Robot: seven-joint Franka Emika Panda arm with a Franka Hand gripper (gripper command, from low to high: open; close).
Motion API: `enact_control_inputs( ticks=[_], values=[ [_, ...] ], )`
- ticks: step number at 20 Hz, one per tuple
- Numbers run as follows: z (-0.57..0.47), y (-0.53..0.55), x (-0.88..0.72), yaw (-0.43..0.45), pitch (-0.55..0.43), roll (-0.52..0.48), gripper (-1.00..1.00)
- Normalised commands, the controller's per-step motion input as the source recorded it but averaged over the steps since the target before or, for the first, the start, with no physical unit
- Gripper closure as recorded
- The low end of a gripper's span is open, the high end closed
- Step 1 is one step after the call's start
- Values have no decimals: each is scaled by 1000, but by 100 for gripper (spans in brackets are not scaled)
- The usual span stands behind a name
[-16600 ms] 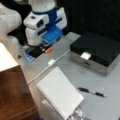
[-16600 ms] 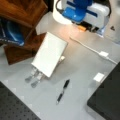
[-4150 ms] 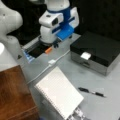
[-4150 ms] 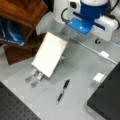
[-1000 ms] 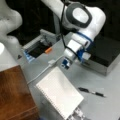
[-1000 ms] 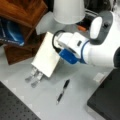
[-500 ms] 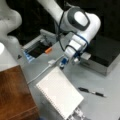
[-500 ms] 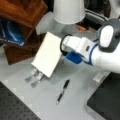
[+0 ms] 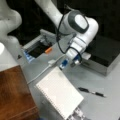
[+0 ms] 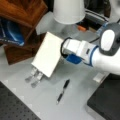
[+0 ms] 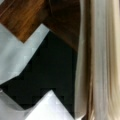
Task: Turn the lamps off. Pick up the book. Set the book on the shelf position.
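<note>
The white spiral-bound book [image 9: 60,92] leans on a small metal stand [image 10: 34,75] in the middle of the grey table; it also shows in a front view [image 10: 47,53]. My gripper [image 9: 69,62] with blue fingertips hangs just past the book's far corner, close to its edge but not around it, fingers apart and empty; in a front view it [image 10: 73,59] sits beside the book's right edge. The shelf position, a reddish-brown wooden block [image 9: 15,96], lies left of the book, seen also in a front view [image 10: 22,12]. In the wrist view, the wooden block [image 11: 27,17] and a white corner [image 11: 50,107] appear.
A black pen [image 9: 91,92] lies right of the book. A flat black box [image 9: 106,50] stands at the right. The grey switch box [image 9: 37,47] with an orange button [image 9: 48,50] is behind the gripper. A white lampshade [image 10: 68,10] stands at a front view's top.
The arm left the switch box, swung over and came down towards the book. Over the last second the gripper edged closer to the book's far edge. The book has not moved.
</note>
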Motion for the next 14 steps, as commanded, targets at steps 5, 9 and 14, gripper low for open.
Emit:
enact_control_inputs(
  ticks=[5, 9, 14],
  values=[
    [-20, -84, 168, 15, 91, -283, -100],
    [-11, -38, 178, -17, 96, -315, -100],
    [-74, 27, 241, -32, 72, -317, -100]
  ],
)
